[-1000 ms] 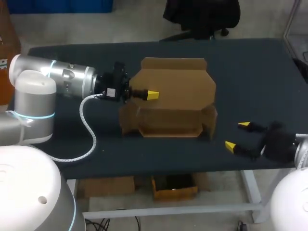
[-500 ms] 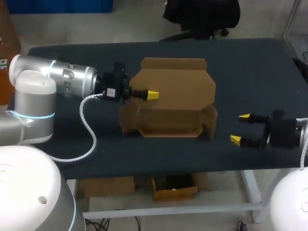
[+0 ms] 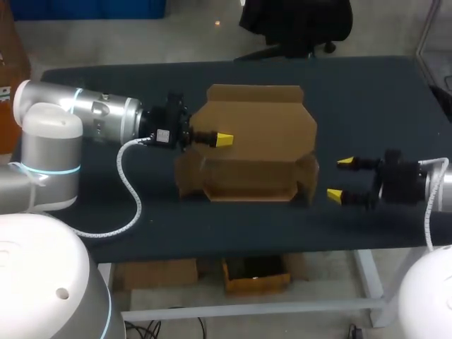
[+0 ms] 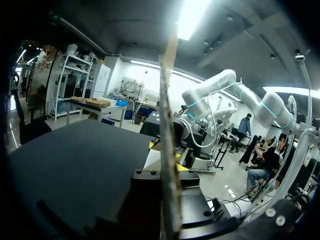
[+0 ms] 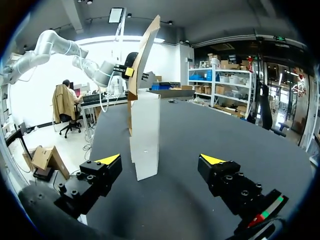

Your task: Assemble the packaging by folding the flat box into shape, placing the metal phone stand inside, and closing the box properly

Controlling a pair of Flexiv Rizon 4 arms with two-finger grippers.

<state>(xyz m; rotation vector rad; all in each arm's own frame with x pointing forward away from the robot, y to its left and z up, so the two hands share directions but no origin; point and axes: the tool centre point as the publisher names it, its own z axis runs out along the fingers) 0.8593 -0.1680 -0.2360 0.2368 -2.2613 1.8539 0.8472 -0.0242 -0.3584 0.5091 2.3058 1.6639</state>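
Brown cardboard box (image 3: 258,123), half-folded, sits around the middle of the dark flat surface (image 3: 374,92). Its big lid panel is raised, the front tray is open, and the side flaps stick out. Left gripper (image 3: 222,139) is clamped on the left part of the lid panel: one yellow tip on the near face, the other finger behind it. Left wrist view shows the cardboard edge-on between the fingers. Right gripper (image 3: 342,178) is low over the surface toward its front right, fingers wide apart. It's just beside the box's right side flap, not touching.
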